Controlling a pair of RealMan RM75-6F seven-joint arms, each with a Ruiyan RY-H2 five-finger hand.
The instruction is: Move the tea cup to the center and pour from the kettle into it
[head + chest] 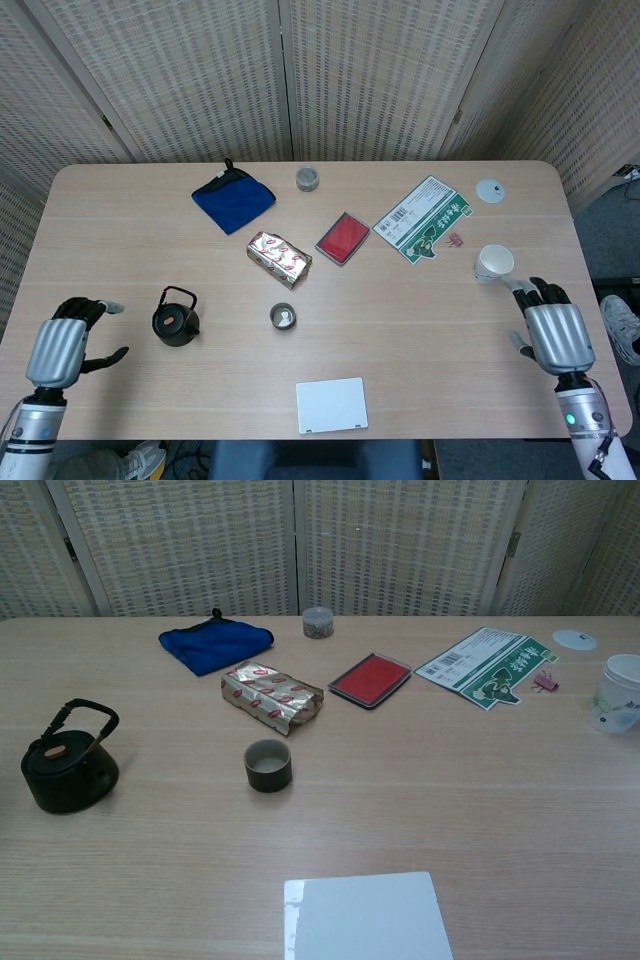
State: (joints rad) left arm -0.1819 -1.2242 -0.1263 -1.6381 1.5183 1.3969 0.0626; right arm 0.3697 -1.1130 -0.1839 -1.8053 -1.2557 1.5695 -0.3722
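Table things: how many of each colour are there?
Black: 1, iron kettle
Blue: 1, folded cloth
Red: 1, flat pad
White: 3, paper cup, round lid, flat card
Green: 1, printed packet
Grey: 2, tea cup, round container
Silver: 1, foil packet
Pink: 1, small clip
Total: 11

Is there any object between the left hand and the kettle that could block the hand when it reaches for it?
Nothing visible does. In the head view the left hand is open beside the kettle, apart from it, with only bare table between them. The tea cup stands on the kettle's far side.
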